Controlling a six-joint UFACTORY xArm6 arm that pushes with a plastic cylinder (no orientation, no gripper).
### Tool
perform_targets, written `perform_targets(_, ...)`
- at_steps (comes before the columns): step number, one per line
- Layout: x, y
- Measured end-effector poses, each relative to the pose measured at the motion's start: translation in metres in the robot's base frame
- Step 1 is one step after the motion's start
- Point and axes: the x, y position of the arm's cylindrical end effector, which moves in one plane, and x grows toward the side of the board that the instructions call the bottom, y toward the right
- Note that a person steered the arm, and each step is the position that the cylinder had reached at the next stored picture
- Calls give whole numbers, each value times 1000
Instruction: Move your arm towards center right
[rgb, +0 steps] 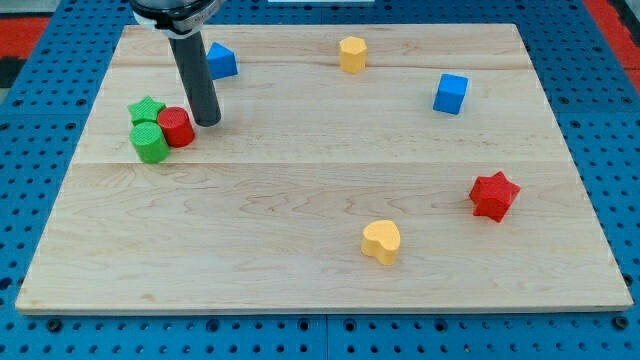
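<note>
Nearest the camera sits the yellow heart (381, 241), while my tip (208, 122), a bare rod holding nothing, rests at upper left just beside the red cylinder (177, 127); the center-right goal, near the red star (494, 195), lies far rightward.

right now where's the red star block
The red star block sits near the board's right edge, about mid-height in the view, below the blue cube and up-right of the yellow heart, far from my tip.

My tip (208, 122) stands at the board's upper left, just right of the red cylinder (177, 127).
</note>
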Motion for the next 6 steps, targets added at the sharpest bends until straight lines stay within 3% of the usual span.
perform_targets(1, 7, 56)
perform_targets(4, 41, 302)
perform_targets(5, 67, 360)
perform_targets(6, 123, 417)
